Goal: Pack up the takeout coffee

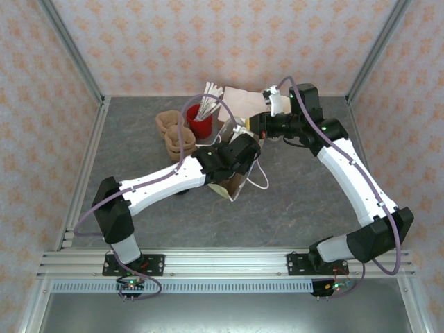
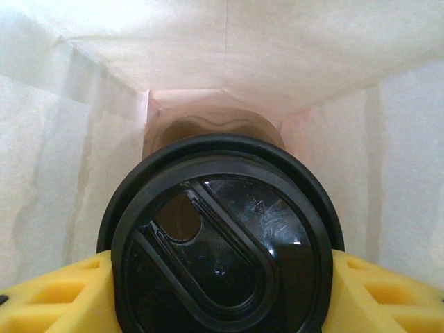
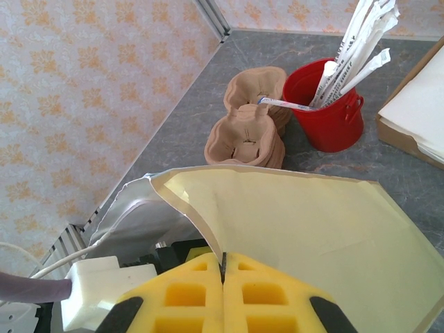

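Left gripper (image 2: 222, 305) is deep inside the bag (image 2: 125, 62), its fingers (image 2: 55, 295) clamped on both sides of the cup (image 2: 222, 277), with the black lid (image 2: 263, 215) facing the camera. Right gripper (image 3: 223, 291) is pinched tight on the bag rim and holds the mouth open. The cup looks light and thin-walled, so it would likely crush if squeezed hard. The lid is glossy and might pop off. Best hold is on the sides below the lid rim, gently, never by the lid. The bag is soft and floppy.

You've got 2 arms (image 1: 173, 182) meeting at the paper bag (image 1: 234, 186) mid-table. The red bucket (image 1: 200, 125) of straws and brown cup carriers (image 1: 175, 132) sit just behind it, left side.
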Action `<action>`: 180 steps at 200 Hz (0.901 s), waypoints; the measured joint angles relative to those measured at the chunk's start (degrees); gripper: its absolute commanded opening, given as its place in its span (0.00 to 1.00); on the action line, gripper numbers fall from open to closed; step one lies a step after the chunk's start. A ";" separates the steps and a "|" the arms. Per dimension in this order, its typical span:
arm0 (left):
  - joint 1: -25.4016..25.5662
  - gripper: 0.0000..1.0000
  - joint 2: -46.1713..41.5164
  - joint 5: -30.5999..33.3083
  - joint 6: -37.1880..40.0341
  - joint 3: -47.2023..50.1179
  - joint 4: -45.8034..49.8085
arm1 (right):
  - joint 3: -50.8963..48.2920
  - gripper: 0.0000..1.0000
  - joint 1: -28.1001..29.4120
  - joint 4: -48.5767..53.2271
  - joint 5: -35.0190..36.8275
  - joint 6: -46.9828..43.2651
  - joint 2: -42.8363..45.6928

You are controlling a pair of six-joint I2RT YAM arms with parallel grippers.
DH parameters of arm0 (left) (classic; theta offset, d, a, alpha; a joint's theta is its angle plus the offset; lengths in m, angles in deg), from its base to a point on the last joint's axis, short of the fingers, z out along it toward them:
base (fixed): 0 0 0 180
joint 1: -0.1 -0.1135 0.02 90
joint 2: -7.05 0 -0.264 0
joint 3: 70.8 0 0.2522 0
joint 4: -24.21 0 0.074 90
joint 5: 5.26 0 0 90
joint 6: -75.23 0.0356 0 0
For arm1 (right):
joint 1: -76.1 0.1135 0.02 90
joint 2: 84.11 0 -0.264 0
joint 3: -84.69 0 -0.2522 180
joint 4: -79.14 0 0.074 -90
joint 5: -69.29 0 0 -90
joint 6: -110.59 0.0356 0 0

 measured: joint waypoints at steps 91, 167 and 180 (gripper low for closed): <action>0.00 0.58 0.50 1.90 0.24 -0.63 1.20 | 0.04 0.00 0.00 -0.13 -0.20 0.90 -0.55; -0.31 0.58 0.28 1.18 -0.24 -0.39 1.68 | 0.17 0.00 -0.11 -0.15 -1.44 3.89 -1.31; -0.31 0.58 -0.13 0.98 -0.26 -0.07 1.73 | 0.11 0.00 -0.11 -0.15 -2.08 4.52 -1.33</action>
